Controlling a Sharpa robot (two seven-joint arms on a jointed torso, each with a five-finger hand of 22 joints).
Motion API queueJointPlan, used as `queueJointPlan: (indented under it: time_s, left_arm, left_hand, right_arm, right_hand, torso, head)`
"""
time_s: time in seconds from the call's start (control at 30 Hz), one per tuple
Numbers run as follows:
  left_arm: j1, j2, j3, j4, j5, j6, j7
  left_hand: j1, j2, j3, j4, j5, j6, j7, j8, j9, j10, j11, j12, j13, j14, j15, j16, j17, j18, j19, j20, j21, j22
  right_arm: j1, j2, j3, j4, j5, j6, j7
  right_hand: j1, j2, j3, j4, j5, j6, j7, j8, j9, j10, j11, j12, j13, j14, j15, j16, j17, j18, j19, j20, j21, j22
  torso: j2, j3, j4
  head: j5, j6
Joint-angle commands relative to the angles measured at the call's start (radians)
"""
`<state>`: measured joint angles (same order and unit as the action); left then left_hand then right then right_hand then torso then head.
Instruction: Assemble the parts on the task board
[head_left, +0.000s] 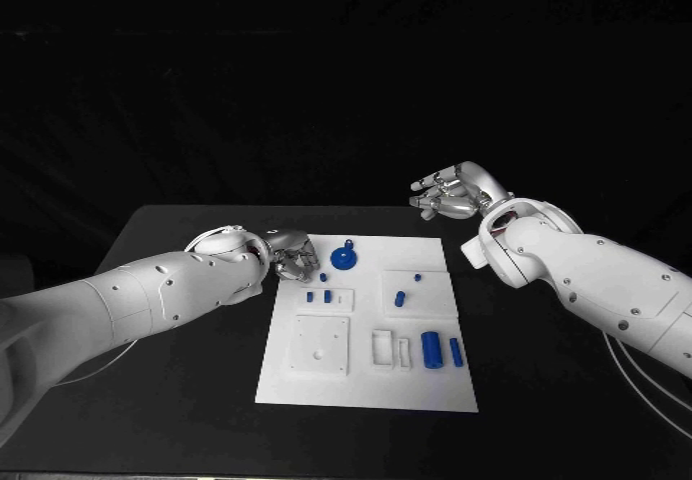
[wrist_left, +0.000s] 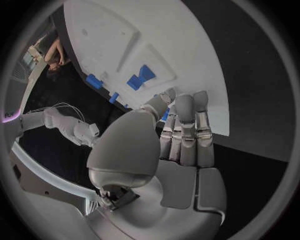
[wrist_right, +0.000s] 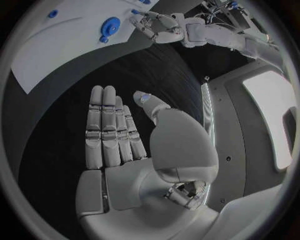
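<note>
The silver left hand (head_left: 284, 254) hovers with curled, empty fingers (wrist_left: 185, 131) over the white rectangular task board's (head_left: 433, 392) edge, while the silver right hand (head_left: 454, 193), fingers (wrist_right: 106, 127) extended together, holds nothing above bare black table (head_left: 548, 380).

Right hand (wrist_right: 134, 150): fingers straight, apart from thumb, holding nothing, above black table (wrist_right: 75, 110). Task board (wrist_right: 69, 40) with round blue part (wrist_right: 110, 25); left hand (wrist_right: 164, 29) at its edge.

left hand (head_left: 286, 252) over task board (head_left: 366, 390) far-left corner, slightly open
</note>
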<state>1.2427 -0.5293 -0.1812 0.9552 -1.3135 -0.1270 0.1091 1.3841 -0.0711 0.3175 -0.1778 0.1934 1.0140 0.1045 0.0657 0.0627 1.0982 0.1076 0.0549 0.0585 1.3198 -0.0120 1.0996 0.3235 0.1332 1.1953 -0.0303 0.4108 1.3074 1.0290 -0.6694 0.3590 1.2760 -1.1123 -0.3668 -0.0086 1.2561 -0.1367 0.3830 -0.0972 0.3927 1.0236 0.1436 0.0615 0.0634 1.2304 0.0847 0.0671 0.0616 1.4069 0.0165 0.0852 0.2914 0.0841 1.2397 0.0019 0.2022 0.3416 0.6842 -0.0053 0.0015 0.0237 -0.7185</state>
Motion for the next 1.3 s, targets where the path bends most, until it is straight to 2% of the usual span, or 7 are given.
queueJointPlan:
  time_s: [0.03,0.37,0.47,0.6,0.7,0.87,1.3]
  left_arm:
    - [-0.002,-0.005,0.003,-0.013,0.018,-0.019,-0.009]
    - [0.026,-0.052,0.046,-0.005,0.260,-0.126,-0.017]
    - [0.043,-0.077,0.062,0.011,0.468,-0.130,-0.014]
    - [0.063,-0.114,0.072,0.049,0.687,-0.122,0.012]
    - [0.071,-0.147,0.076,0.098,0.808,-0.098,0.049]
    - [0.076,-0.190,0.078,0.181,0.896,-0.091,0.083]
    - [0.078,-0.243,0.079,0.299,0.963,-0.082,0.113]
  left_hand:
    - [0.005,-0.006,-0.004,0.000,0.006,-0.008,-0.001,-0.004,-0.001,-0.010,-0.001,0.003,0.000,0.001,0.009,-0.004,-0.002,-0.001,0.000,0.008,-0.005,0.020]
    - [-0.014,-0.011,0.109,-0.008,0.004,0.003,0.028,-0.003,0.000,0.041,-0.011,0.007,0.001,-0.057,0.002,-0.161,-0.068,-0.009,-0.079,0.007,-0.007,0.016]
    - [-0.026,0.006,0.088,0.013,-0.014,0.043,0.028,0.003,0.003,0.188,-0.047,0.041,0.002,-0.147,0.004,-0.298,-0.123,-0.047,-0.176,0.017,-0.090,-0.021]
    - [-0.034,0.013,0.020,0.030,-0.030,0.039,0.030,0.001,0.000,0.145,-0.030,0.006,0.000,-0.154,0.027,-0.454,-0.182,-0.079,-0.187,0.022,-0.200,-0.114]
    - [-0.050,0.013,0.014,0.050,-0.038,0.005,0.045,-0.001,0.000,0.002,0.019,0.009,0.001,-0.221,0.084,-0.646,-0.254,-0.084,-0.254,0.072,-0.317,-0.222]
    - [-0.030,0.029,-0.041,0.063,-0.054,-0.007,0.049,0.006,0.000,-0.037,0.034,0.009,-0.001,-0.162,0.115,-0.939,-0.256,-0.065,-0.259,0.118,-0.349,-0.472]
    - [-0.013,0.059,-0.107,0.052,-0.091,-0.008,0.045,0.010,0.001,-0.038,0.038,0.009,-0.002,-0.213,0.142,-1.038,-0.258,-0.068,-0.226,0.147,-0.343,-0.935]
  right_arm:
    - [-0.001,-0.004,0.000,-0.003,-0.002,0.064,0.027]
    - [-0.014,-0.019,0.000,-0.012,-0.202,0.184,-0.006]
    - [-0.022,-0.022,-0.002,-0.010,-0.310,0.207,-0.032]
    - [-0.035,-0.022,-0.007,-0.010,-0.420,0.222,-0.062]
    - [-0.046,-0.021,-0.012,-0.011,-0.492,0.229,-0.086]
    - [-0.062,-0.016,-0.024,-0.015,-0.579,0.234,-0.116]
    - [-0.101,-0.007,-0.039,-0.004,-0.693,0.233,-0.153]
  right_hand:
    - [0.020,0.002,0.001,-0.019,0.005,0.020,0.000,0.002,0.000,-0.018,0.003,-0.004,-0.001,0.021,-0.002,0.011,0.005,0.016,0.010,-0.010,0.022,0.014]
    - [0.011,0.012,0.035,-0.100,-0.042,0.066,-0.013,-0.001,0.000,-0.022,-0.009,-0.004,-0.001,0.079,-0.052,0.319,0.312,0.042,0.057,-0.060,0.300,0.262]
    - [0.012,0.015,0.047,-0.106,-0.070,0.074,-0.016,0.000,0.001,-0.028,-0.010,-0.008,-0.002,0.088,-0.053,0.370,0.367,0.049,0.059,-0.060,0.341,0.308]
    - [0.014,0.008,0.072,-0.111,-0.095,0.077,-0.021,0.000,0.001,-0.033,-0.009,-0.006,-0.002,0.070,-0.052,0.449,0.441,0.058,0.050,-0.058,0.398,0.384]
    - [0.013,0.001,0.072,-0.107,-0.153,0.072,-0.023,0.000,0.001,-0.045,-0.008,-0.008,-0.002,0.067,-0.050,0.462,0.450,0.061,0.046,-0.055,0.403,0.401]
    - [0.037,-0.004,0.048,-0.091,-0.311,0.039,-0.028,0.001,0.000,-0.084,0.000,-0.007,-0.003,0.068,-0.043,0.469,0.450,0.064,0.057,-0.046,0.385,0.401]
    - [0.058,-0.040,0.074,-0.048,-0.309,0.049,-0.025,0.000,0.000,-0.079,0.000,-0.007,-0.003,0.062,-0.044,0.516,0.452,0.063,0.097,-0.048,0.332,0.467]
  torso:
    - [0.000,-0.0008,0.0009]
    - [-0.002,0.0002,-0.0043]
    - [-0.002,-0.0009,-0.0034]
    - [-0.002,0.0002,0.0005]
    - [-0.001,0.0016,0.0031]
    - [-0.001,-0.0009,0.0064]
    - [-0.002,-0.0013,0.0035]
  head:
    - [-0.001,0.002]
    - [-0.013,0.013]
    - [-0.027,0.017]
    - [-0.036,0.022]
    - [-0.037,0.025]
    - [-0.040,0.023]
    - [-0.041,0.022]
